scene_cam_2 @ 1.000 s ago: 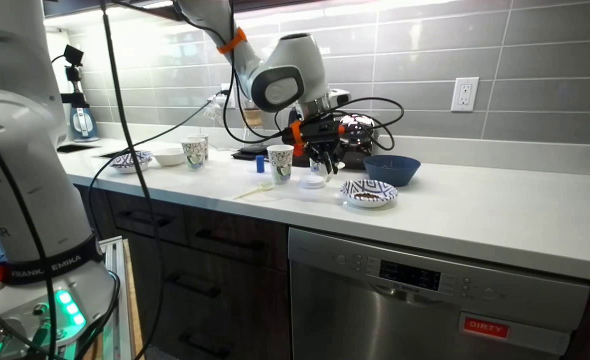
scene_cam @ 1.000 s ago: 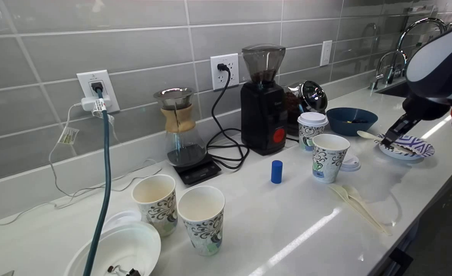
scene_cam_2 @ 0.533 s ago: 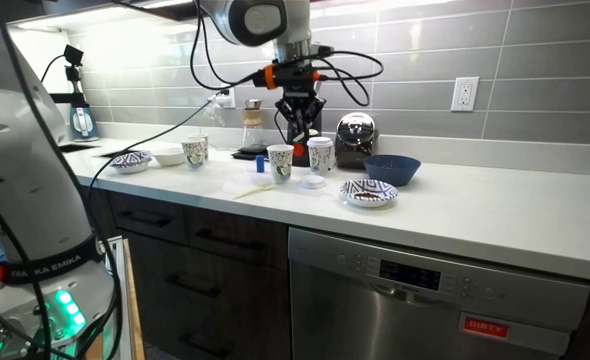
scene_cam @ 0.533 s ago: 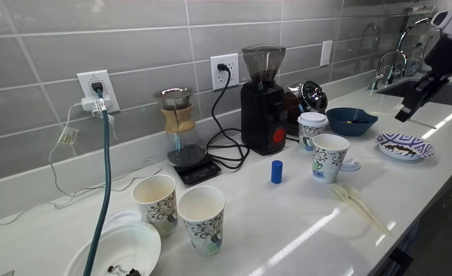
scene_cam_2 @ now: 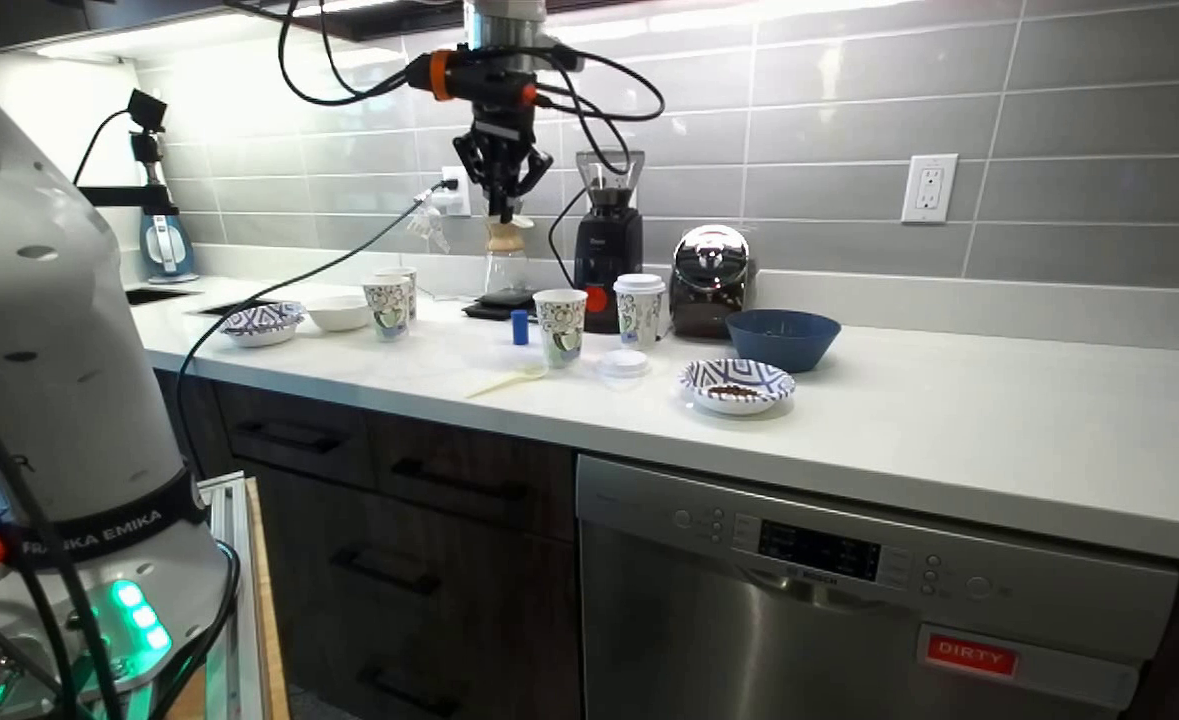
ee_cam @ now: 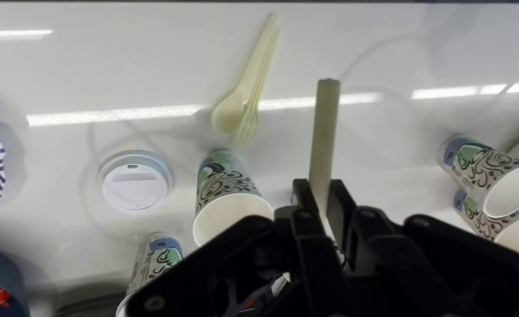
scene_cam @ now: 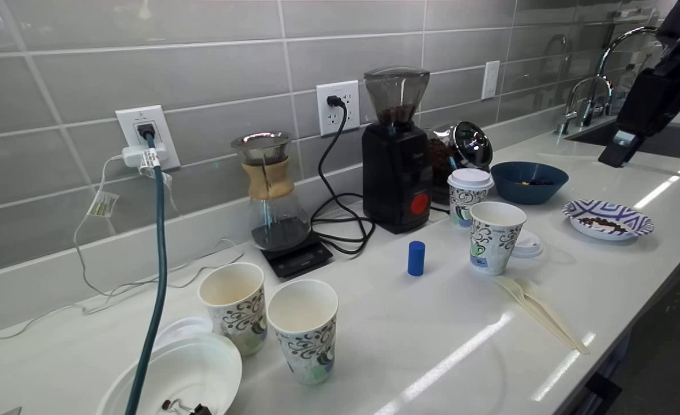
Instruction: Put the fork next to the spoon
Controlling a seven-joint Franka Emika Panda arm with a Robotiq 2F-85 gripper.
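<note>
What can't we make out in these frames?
Head of held utensil: hidden by gripper in wrist view, too small to identify in an exterior view.
White bowl: lower part cut off by bottom edge in an exterior view.
Cord tag: print too small in an exterior view.

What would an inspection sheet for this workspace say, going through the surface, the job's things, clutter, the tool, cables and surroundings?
Surface: white counter, glossy, with bright reflections.
Job's things: spoon and fork lie side by side on the counter.
Clutter: paper cups, white lid, blue cylinder, patterned bowl holding dark bits, blue bowl, grinder, carafe.
Tool: grips a third pale utensil above the counter; its kind cannot be told.
Cables: teal cord crosses in front of a white bowl in an exterior view; black cord coils beside the grinder; arm cables loop above the tool.
Surroundings: gray tile wall; dishwasher marked DIRTY.
</note>
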